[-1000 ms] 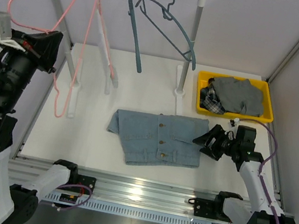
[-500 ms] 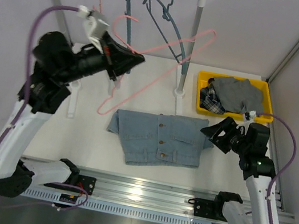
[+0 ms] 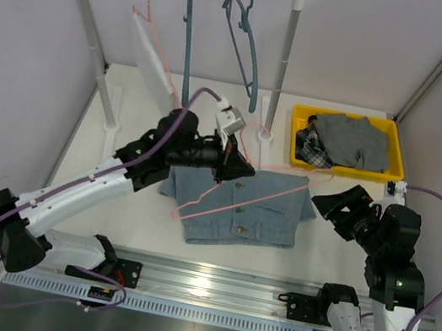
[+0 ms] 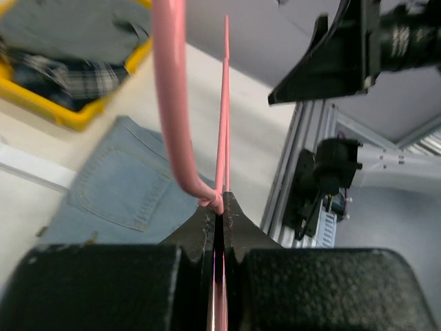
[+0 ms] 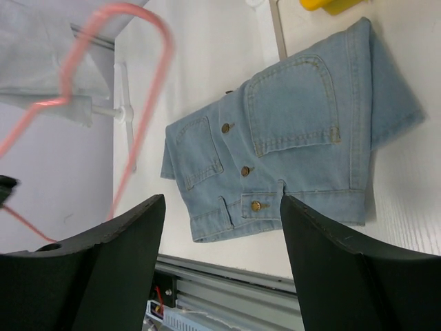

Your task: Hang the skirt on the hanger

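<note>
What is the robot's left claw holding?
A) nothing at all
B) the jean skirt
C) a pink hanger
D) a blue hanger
C: the left claw is pinched shut on the pink hanger, held over the jean skirt, which lies flat on the table.

The pink hanger [image 4: 169, 103] is blurred right against the left wrist lens and is cut off at the top edge. The yellow bin [image 4: 69, 117] is clipped at the corner there. In the top view, the skirt [image 3: 254, 223] is covered at its upper left by the left gripper [image 3: 242, 169].
</note>
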Controlling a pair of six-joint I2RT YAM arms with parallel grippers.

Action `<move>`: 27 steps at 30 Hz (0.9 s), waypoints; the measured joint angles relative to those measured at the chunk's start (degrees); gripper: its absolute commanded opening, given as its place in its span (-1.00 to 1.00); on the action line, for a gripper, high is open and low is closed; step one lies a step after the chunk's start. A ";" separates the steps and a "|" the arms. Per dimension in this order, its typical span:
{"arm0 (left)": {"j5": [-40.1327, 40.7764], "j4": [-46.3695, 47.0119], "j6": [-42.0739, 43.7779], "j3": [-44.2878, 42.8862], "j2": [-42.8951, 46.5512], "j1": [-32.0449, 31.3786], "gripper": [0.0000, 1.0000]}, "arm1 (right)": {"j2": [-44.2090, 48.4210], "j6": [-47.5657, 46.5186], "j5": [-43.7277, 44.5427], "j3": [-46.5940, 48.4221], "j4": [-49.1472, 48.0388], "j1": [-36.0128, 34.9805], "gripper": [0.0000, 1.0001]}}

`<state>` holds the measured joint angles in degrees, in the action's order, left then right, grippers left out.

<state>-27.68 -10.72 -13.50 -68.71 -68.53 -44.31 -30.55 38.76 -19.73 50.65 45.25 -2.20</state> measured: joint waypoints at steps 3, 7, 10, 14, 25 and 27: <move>0.63 3.56 -0.68 4.39 -2.56 -3.69 -1.00 | 0.63 0.02 0.50 0.13 2.12 0.02 0.48; 0.52 8.22 -1.73 9.60 -6.25 -7.04 -1.00 | 1.29 0.00 0.70 -0.85 4.33 0.00 0.43; 0.20 12.33 -2.82 14.21 -8.63 -7.58 -1.00 | 1.38 0.00 0.39 -3.30 5.09 -0.17 0.39; -1.66 17.79 -4.87 19.71 -10.49 -7.56 -1.00 | 1.55 0.07 0.46 -8.09 6.32 -1.44 0.37; -7.17 32.57 -10.45 28.22 -15.87 -8.83 -1.00 | 0.13 6.58 10.99 -17.79 4.70 -20.76 0.32; -7.26 34.14 -10.60 28.28 -16.90 -8.98 -1.00 | -1.20 8.20 13.94 -18.64 3.39 -24.92 0.23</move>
<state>-34.94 23.42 -24.10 -40.42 -85.43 -53.30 -31.75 46.96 -5.78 32.01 48.64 -27.11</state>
